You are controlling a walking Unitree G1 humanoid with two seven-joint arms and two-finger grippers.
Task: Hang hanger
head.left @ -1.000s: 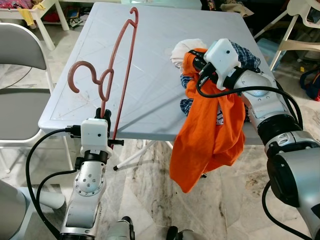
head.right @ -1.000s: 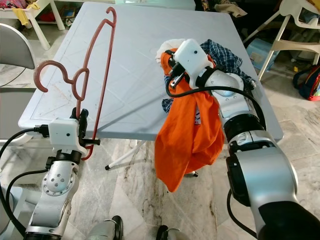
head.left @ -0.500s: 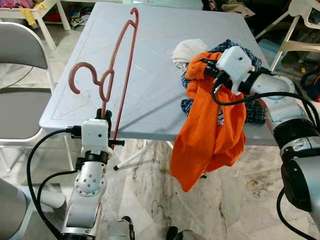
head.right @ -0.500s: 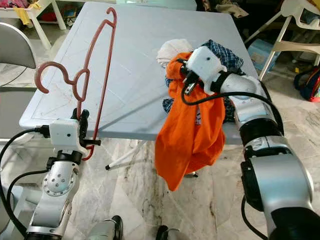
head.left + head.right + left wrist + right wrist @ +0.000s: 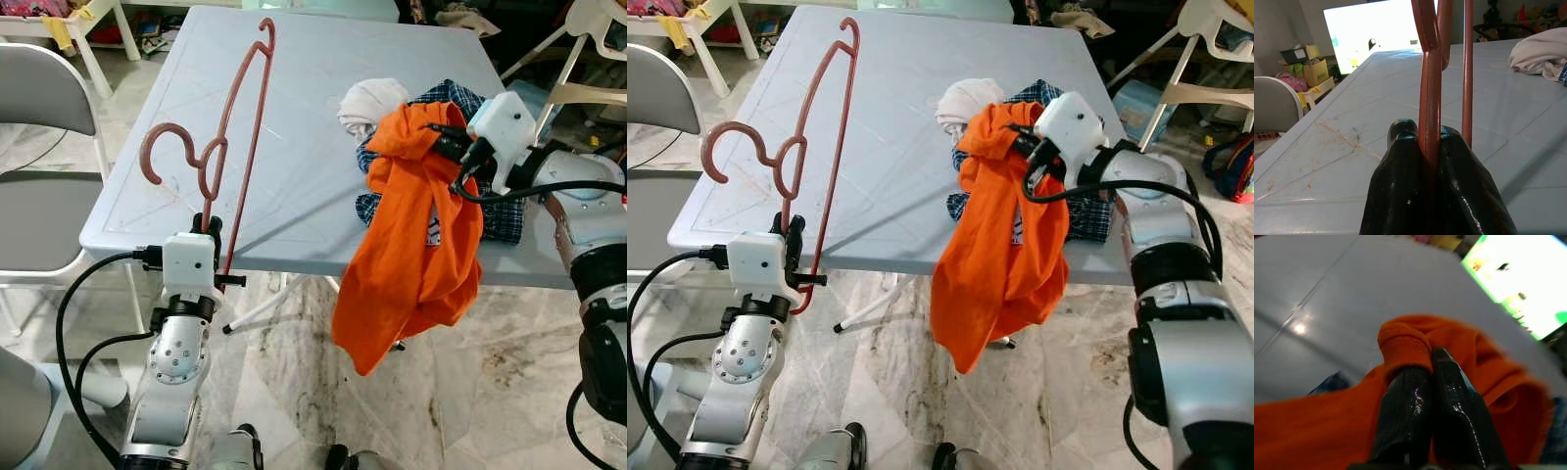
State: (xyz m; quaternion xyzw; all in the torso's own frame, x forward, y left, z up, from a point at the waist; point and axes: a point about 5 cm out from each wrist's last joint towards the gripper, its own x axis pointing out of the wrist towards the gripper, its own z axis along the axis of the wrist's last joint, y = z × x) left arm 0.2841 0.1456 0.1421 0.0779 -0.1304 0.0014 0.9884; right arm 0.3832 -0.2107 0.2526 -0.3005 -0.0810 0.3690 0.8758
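Both grippers pinch: left (image 5: pixel 1432 161) holds hanger (image 5: pixel 230 127) upright, right (image 5: pixel 1425 377) lifts shirt (image 5: pixel 416 235) to dress it.

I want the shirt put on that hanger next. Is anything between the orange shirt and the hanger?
Nothing visible: bare grey table lies between the reddish-brown plastic hanger in the left gripper and the orange shirt pinched by the right gripper.
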